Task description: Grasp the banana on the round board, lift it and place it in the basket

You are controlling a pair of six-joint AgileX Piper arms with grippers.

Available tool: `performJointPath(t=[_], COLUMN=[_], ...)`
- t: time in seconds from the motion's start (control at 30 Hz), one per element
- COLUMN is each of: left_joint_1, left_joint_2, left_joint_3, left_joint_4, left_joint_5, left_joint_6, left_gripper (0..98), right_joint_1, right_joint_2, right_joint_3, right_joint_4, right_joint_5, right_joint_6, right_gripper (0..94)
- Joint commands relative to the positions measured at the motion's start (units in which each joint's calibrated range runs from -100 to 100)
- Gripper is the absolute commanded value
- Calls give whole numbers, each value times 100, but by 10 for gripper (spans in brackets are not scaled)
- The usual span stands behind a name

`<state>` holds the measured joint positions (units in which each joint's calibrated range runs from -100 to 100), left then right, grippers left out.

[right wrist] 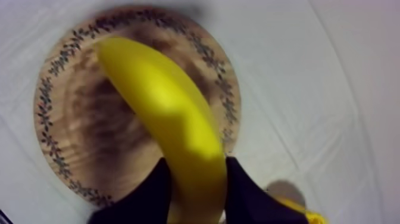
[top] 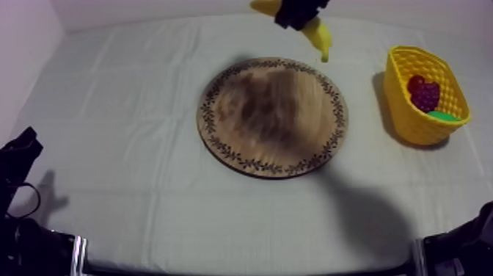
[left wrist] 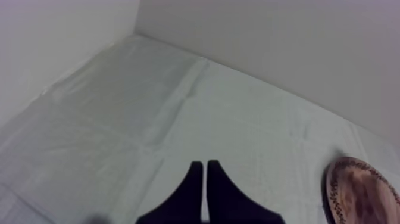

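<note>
Top view: right gripper raised above wooden board far rim
banana: clamped between its fingers, off the board
yellow basket: right of that gripper, lower
left gripper: fingers together, holding nothing

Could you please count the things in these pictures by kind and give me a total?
wooden board: 1
yellow basket: 1
banana, in the right hand: 1
bunch of grapes, in the basket: 1
small red fruit, in the basket: 1
pear, in the basket: 1
Total: 6
</note>
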<state>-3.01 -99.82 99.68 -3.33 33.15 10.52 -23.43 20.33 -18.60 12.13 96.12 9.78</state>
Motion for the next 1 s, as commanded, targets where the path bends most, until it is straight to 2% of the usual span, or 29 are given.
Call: performJointPath(t=[0.0,0.47,0.97], left_joint_1=[1,1,1], left_joint_2=[0,0,0], left_joint_3=[-1,-1,-1], left_joint_4=[-2,-2,-2], left_joint_5=[-1,-1,-1], left_joint_6=[1,1,1], left_gripper=[1,1,1], right_joint_1=[199,1573,2579], right_joint_2=[-107,-668,-1382], right_joint_3=[135,776,1854], right_joint_4=[23,50,213], right_joint_5=[-20,-87,-423], right_joint_6=[-9,138,394], right_gripper=[125,123,117])
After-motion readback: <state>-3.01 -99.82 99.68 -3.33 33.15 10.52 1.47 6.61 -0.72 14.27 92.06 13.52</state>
